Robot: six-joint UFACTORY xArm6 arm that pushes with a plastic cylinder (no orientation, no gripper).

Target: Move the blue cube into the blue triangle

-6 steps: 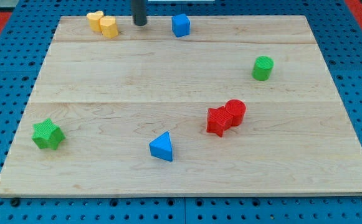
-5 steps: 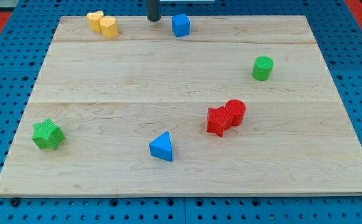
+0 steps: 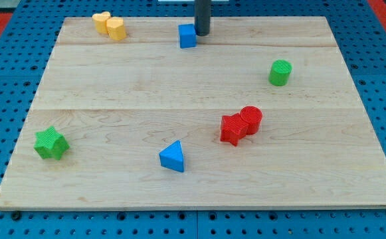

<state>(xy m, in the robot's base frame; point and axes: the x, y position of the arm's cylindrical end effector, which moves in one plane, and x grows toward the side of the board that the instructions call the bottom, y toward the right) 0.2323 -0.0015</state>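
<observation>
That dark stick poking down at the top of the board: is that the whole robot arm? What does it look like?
Only its end shows. It is a straight, round rod, plain dark grey to black, running out of the view's top. My tip is blunt and flat, beside the blue cube, on its right in the view. No cables, markings, fingers or joints are visible; the rest of the arm is out of view.

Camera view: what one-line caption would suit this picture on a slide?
My tip touches the blue cube from the view's right near the board's top edge, far above the blue triangle.
</observation>
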